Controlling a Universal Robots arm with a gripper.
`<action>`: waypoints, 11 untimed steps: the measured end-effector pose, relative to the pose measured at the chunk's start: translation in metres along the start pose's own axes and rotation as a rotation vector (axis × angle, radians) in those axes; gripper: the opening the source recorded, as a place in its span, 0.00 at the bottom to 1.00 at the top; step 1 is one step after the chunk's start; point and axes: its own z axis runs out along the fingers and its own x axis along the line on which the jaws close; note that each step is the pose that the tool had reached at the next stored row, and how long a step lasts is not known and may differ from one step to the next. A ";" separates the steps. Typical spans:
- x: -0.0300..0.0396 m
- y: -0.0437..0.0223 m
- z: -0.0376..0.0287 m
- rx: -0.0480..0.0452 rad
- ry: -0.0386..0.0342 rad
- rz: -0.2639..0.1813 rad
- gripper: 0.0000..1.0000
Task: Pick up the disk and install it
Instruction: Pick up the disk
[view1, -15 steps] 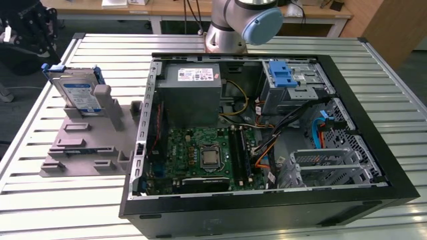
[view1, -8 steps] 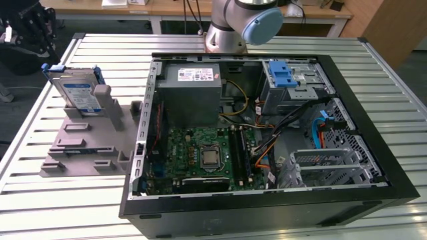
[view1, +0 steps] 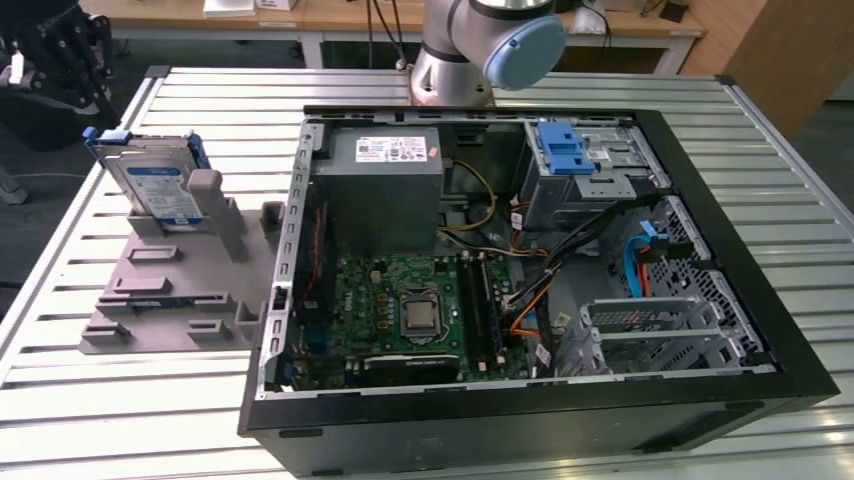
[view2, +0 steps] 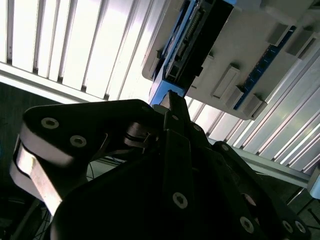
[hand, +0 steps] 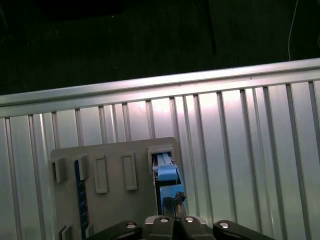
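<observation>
Standing on edge in one grey holder (view1: 160, 300), one disk (view1: 150, 185) sits on the slatted table (view1: 107, 420), to the exterior view's left of one open computer case (view1: 534, 420). One gripper (view2: 170, 102) hovers near the disk's blue-framed end, apart from it. Its two fingertips are pressed together and pinch nothing. The drive bay in the case holds one blue latch (view1: 566, 150).

In the exterior view the disk's (view1: 154, 185) lower edge is hidden inside the grey holder (view1: 160, 290), the arm (view1: 481, 45) is cut off at the top edge, and in the first wrist view the gripper (hand: 170, 210) runs off the bottom edge.
</observation>
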 end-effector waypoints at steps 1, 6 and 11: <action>0.0000 0.0000 0.0001 0.0001 0.0006 0.000 0.11; 0.0000 0.0000 0.0011 0.0007 0.0040 0.000 0.29; 0.0000 0.0001 0.0059 0.0018 0.0124 0.000 0.53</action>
